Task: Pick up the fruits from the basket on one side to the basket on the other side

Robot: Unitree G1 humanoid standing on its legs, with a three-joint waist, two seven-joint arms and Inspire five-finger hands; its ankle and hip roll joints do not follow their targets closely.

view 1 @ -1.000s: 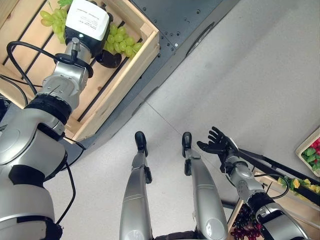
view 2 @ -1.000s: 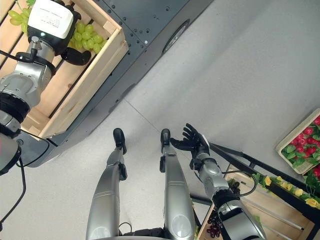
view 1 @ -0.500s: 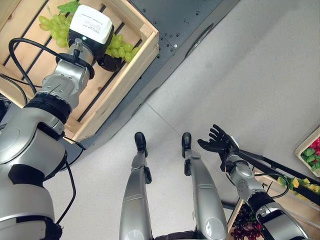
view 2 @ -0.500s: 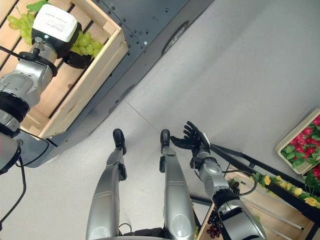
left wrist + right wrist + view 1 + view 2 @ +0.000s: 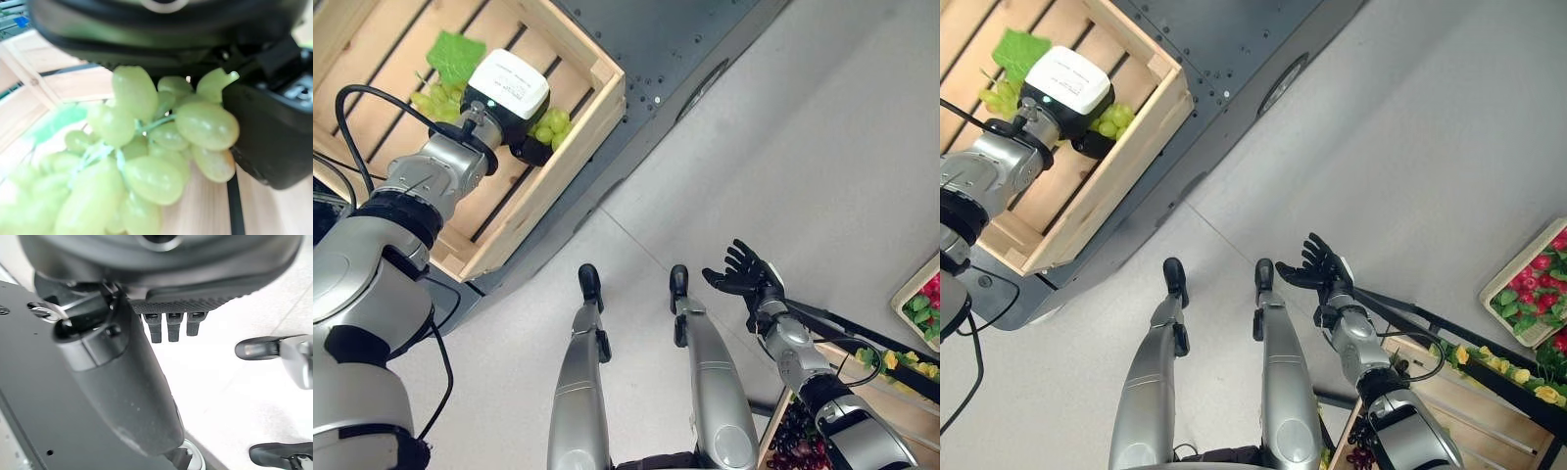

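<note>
A bunch of green grapes (image 5: 551,123) with a green leaf (image 5: 455,56) hangs just above the slats of a wooden crate (image 5: 558,147) at the upper left. My left hand (image 5: 509,88) is over the crate, shut on the bunch. In the left wrist view the grapes (image 5: 146,142) dangle from the palm beside the thumb (image 5: 274,127). My right hand (image 5: 739,277) is open above the floor at the lower right, its fingers spread and holding nothing. Its thumb (image 5: 122,382) and straight fingers show in the right wrist view.
The crate rests on a dark metal platform (image 5: 675,39). At the lower right, a second wooden crate (image 5: 1449,401) holds purple grapes (image 5: 793,436). A tray of strawberries (image 5: 1538,279) lies at the right edge. Grey floor lies between the two sides.
My left hand has moved with the green grapes toward the crate's near side, and the leaf now shows. The right hand has stayed open and barely shifted.
</note>
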